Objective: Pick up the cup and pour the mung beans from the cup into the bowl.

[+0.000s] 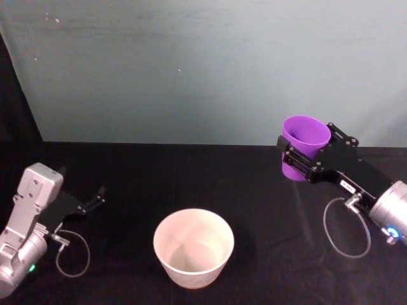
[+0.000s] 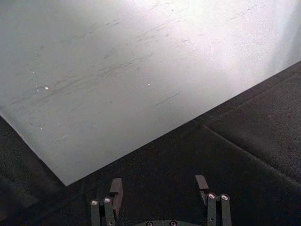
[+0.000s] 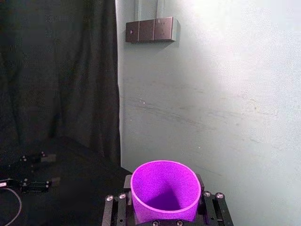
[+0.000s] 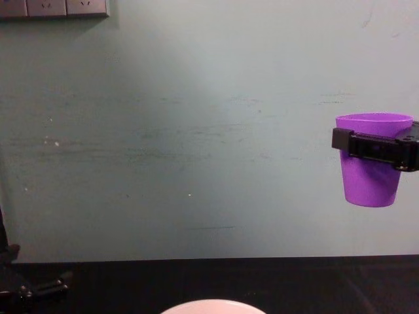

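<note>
- You are holding the small, smooth, bright purple plastic cup (image 1: pixel 306 135) (image 3: pixel 163 195) (image 4: pixel 370 183) up in the air. Its mouth is facing upward, it is standing upright in the chest view, and it is hanging well clear of the table.
- Your right gripper (image 1: pixel 303 159) (image 3: pixel 163 203) (image 4: pixel 374 146) is clasping the cup around its upper wall, just under the rim. Its black fingers are pressing on opposite sides, closed only as far as the cup's width allows.
- The round, pale cream bowl (image 1: pixel 191 270) (image 4: pixel 213 306) is sitting on the black cloth-covered table (image 1: pixel 267 190). In the head view the cup is hanging at about two o'clock from it, well apart.
- Your left gripper (image 1: pixel 96 197) (image 2: pixel 160 186) is hanging low near the table at about nine o'clock from the bowl. Its fingers are spreading wide apart and grasping nothing.
- The pale teal wall (image 1: pixel 191 63) is standing behind everything at twelve o'clock.
</note>
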